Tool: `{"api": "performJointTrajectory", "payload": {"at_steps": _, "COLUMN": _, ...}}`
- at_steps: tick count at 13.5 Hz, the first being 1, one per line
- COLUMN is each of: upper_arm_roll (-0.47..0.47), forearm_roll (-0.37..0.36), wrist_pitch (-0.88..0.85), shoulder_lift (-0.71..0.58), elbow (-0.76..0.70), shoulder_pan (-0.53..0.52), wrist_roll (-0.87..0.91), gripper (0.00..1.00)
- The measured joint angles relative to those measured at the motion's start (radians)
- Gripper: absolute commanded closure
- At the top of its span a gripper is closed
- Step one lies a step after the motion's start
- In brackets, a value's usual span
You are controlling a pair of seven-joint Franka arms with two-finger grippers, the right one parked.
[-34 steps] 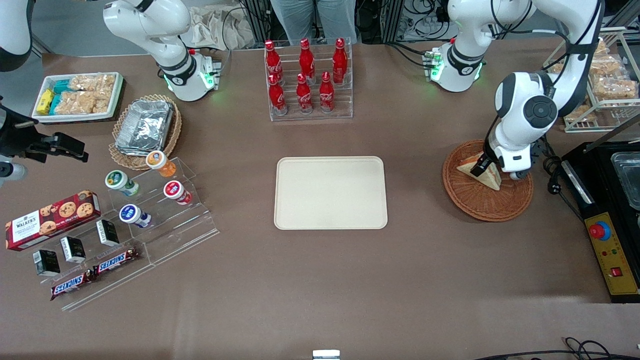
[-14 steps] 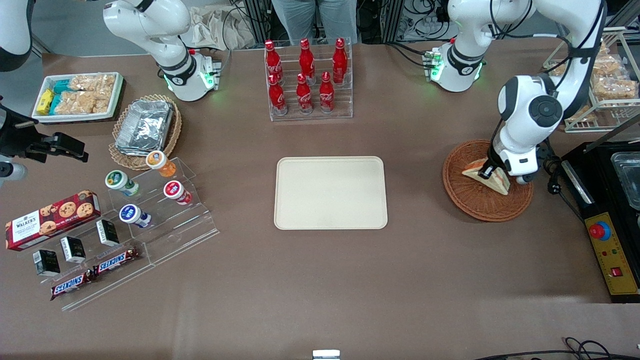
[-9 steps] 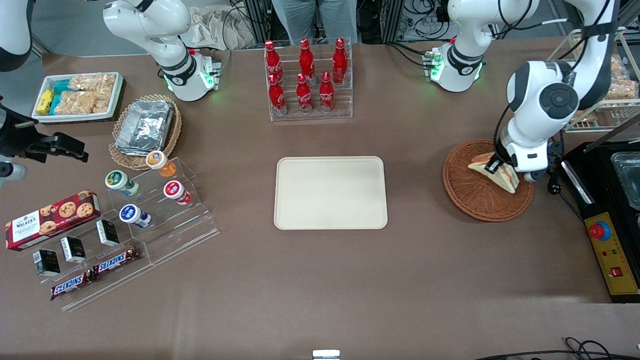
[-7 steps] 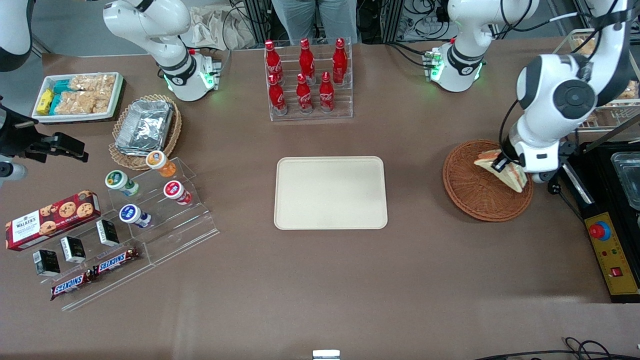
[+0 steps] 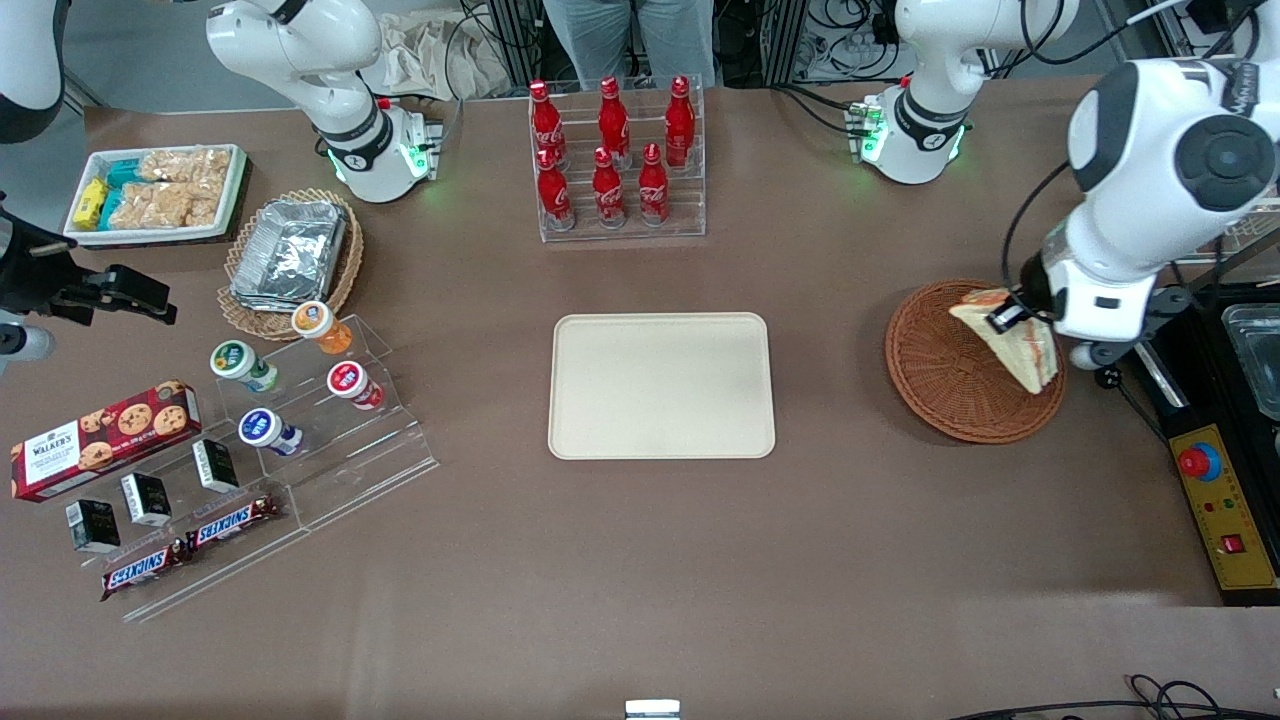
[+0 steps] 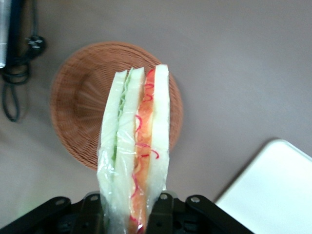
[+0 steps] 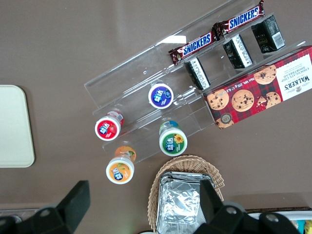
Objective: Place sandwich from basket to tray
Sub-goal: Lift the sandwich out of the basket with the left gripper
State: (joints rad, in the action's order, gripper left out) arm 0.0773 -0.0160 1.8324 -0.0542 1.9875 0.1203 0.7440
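sandwich [image 6: 135, 146]: clamped in gripper [image 6: 129, 207] fingers, lifted above basket [image 5: 950, 385]. pick done. tray [image 5: 661, 385]: bare, well apart; carry and release left.

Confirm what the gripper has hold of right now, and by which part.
The gripper holds the sandwich above the basket, its fingers pinching one end of the wedge across its bread faces.

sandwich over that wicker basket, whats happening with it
The left arm's tool is shut on the sandwich and holds it in the air above the round wicker basket. The basket has nothing else in it. The cream tray in the middle of the table has nothing on it, so the sandwich has not yet been carried over to it.
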Motion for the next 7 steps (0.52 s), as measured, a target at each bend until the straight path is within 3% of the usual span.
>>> {"api": "performJointTrajectory", "payload": {"at_steps": 4, "upper_arm_roll": 0.010, "forearm_roll": 0.100, "wrist_pitch": 0.002, "shoulder_lift": 0.059, "elbow": -0.072, "shoulder_pan": 0.133, "wrist_roll": -0.045, "gripper": 1.00}}
{"api": "performJointTrajectory", "payload": {"at_steps": 7, "upper_arm_roll": 0.011, "forearm_roll": 0.118, "wrist_pitch": 0.059, "shoulder_lift": 0.108, "elbow": -0.094, "shoulder_pan": 0.223, "wrist_roll": -0.076, "gripper": 1.00}}
